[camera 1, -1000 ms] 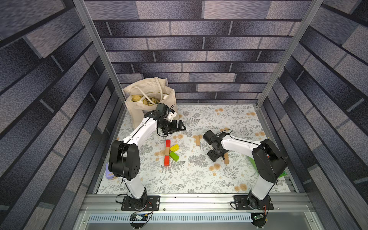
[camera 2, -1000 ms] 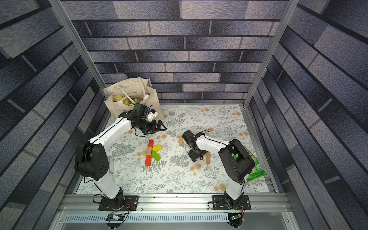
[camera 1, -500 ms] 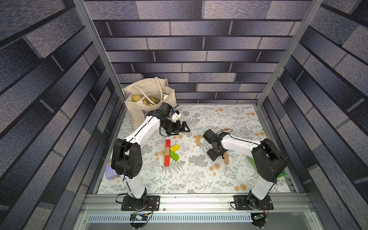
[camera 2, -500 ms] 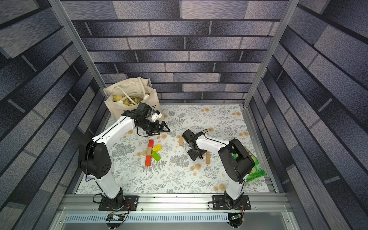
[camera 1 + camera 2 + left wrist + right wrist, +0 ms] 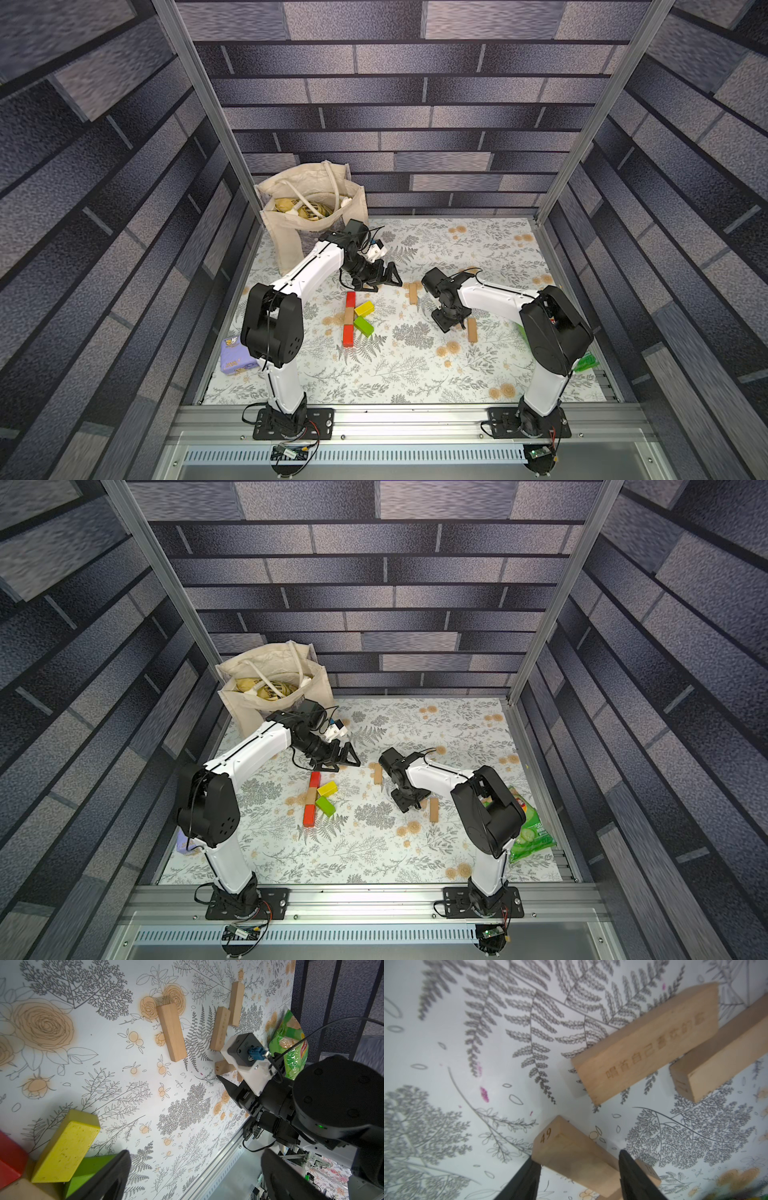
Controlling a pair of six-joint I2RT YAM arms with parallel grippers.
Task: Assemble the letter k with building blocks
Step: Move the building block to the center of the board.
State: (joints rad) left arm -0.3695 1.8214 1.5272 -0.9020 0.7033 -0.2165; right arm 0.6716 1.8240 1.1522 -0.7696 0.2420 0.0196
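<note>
a cloth bag (image 5: 309,208) stands in the far left corner with yellow things inside. a purple pack (image 5: 235,355) lies by the left edge. a green chip bag (image 5: 532,833) lies by the right edge. the mat (image 5: 415,374) has flowers and leaves.

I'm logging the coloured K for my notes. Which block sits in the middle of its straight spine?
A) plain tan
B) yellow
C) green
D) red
A: in a top view the plain tan block lies in line between the far red block and the near red block, while the yellow block and the green block slant off its side.
</note>
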